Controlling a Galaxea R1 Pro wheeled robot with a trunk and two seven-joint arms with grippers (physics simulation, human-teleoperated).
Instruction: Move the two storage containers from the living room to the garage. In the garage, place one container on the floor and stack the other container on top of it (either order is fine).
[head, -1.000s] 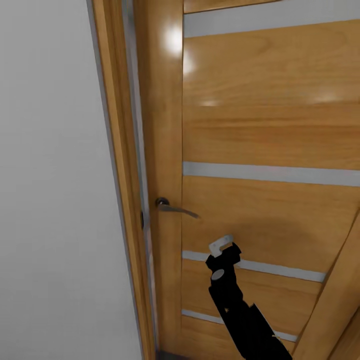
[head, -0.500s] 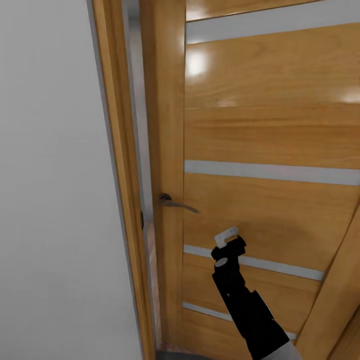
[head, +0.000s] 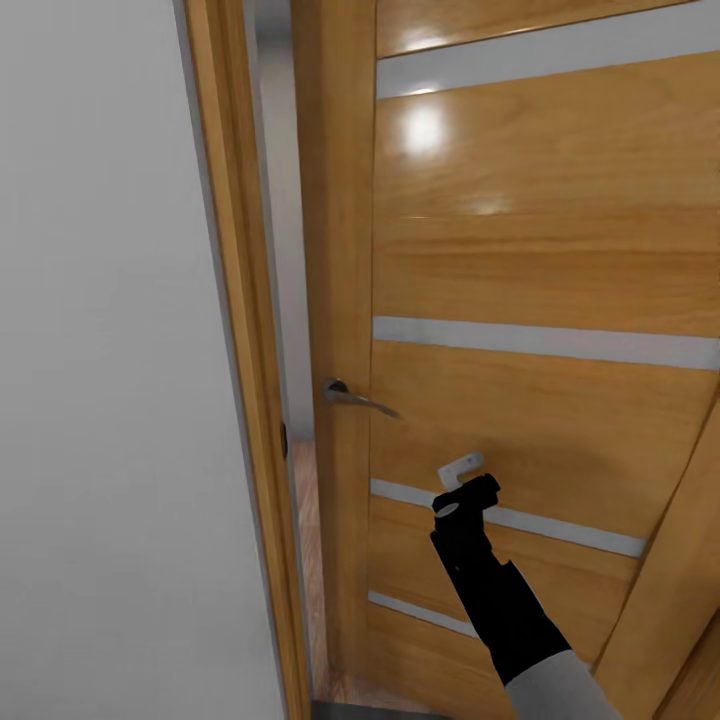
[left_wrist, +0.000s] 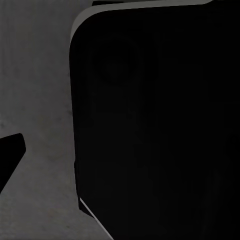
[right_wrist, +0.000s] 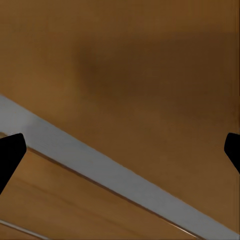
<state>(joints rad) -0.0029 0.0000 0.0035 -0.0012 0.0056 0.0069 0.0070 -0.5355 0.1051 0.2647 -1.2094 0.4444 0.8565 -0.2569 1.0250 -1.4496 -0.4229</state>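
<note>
Right hand (head: 466, 478) is raised against the wooden door (head: 540, 250), its pale fingertip close to the panel just above the lower grey stripe (head: 560, 532). In the right wrist view both black fingertips (right_wrist: 11, 152) stand far apart at the two edges, so this hand is spread wide and carries nothing. I judge that it is held there to push the door, not to grasp something: the flat panel gives a broad place to press, while the thin lever handle (head: 352, 396) lies up and to the side of it, untouched.

Largest in the head view is this door, honey-coloured with several grey stripes. It stands slightly ajar. Between its edge and the wooden door frame (head: 235, 330) there is a narrow gap (head: 292, 300), and through it a pale wall and a strip of wood-plank flooring (head: 306, 560) appear. This flooring suggests that the room behind belongs to the house side, where the living room would be. A plain grey-white wall (head: 100, 400) takes the left of the view.

For the left hand, the left wrist view gives a dark rounded body before a grey speckled surface (left_wrist: 35, 90), with one black fingertip (left_wrist: 11, 150) at the edge; whether it is spread or pressed together I cannot tell.

No storage container appears here, so I judge the robot is on its way and the carrying is not yet begun.
</note>
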